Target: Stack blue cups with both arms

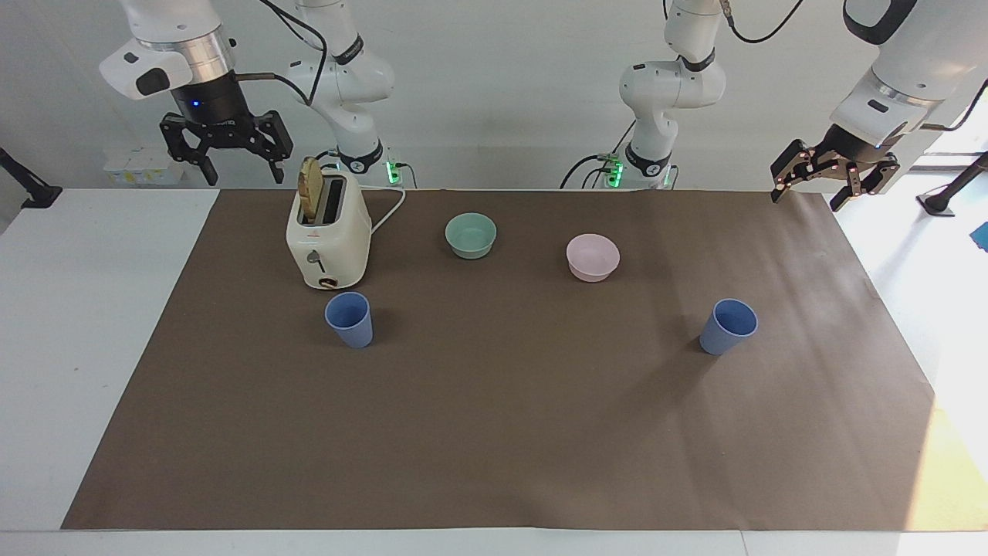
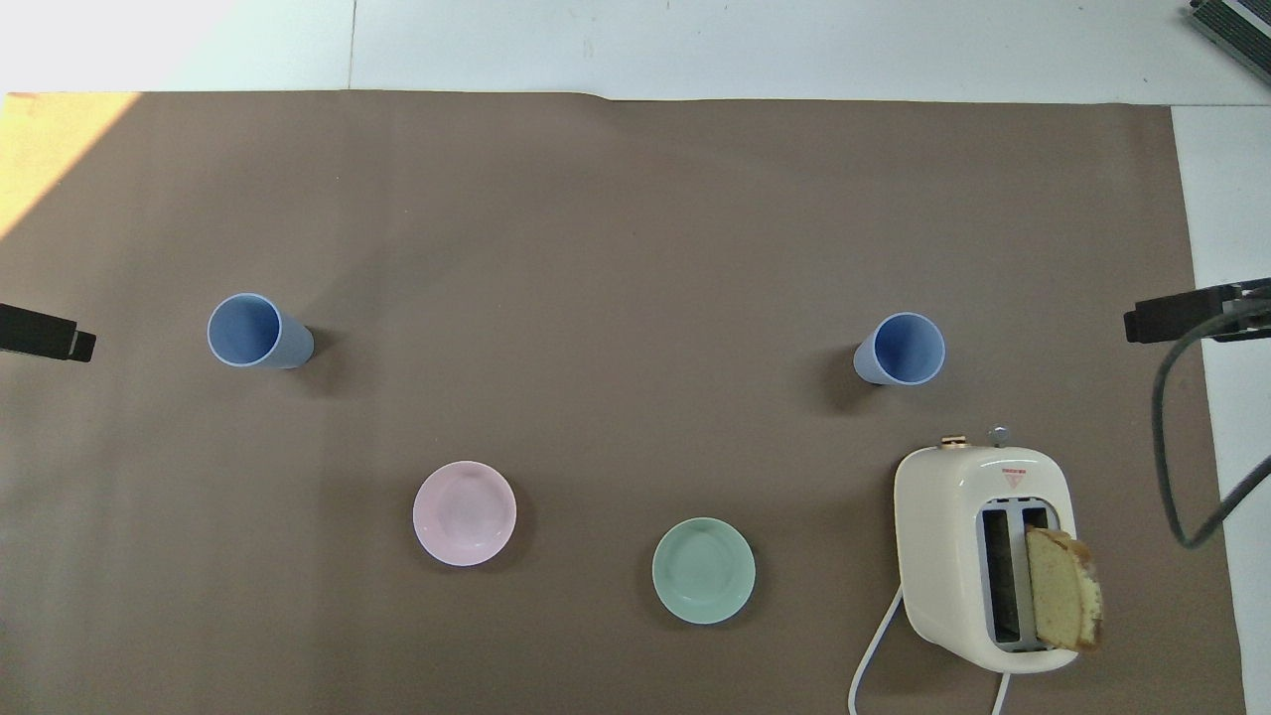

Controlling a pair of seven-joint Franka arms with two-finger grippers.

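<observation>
Two blue cups stand upright on the brown mat. One blue cup [image 1: 349, 319] [image 2: 902, 349] is just farther from the robots than the toaster, toward the right arm's end. The other blue cup [image 1: 727, 327] [image 2: 256, 332] stands toward the left arm's end. My right gripper [image 1: 241, 176] hangs open and empty, high over the mat's edge beside the toaster. My left gripper [image 1: 806, 199] hangs open and empty, high over the middle of the mat's side at its own end. In the overhead view only a black tip of each shows, the left gripper [image 2: 48, 334] and the right gripper [image 2: 1172, 318].
A cream toaster [image 1: 328, 239] [image 2: 983, 556] with a slice of bread in one slot stands near the robots, its white cord trailing toward them. A teal-green bowl [image 1: 471, 235] [image 2: 703, 570] and a pale pink bowl [image 1: 593, 256] [image 2: 464, 512] sit between the arms' bases.
</observation>
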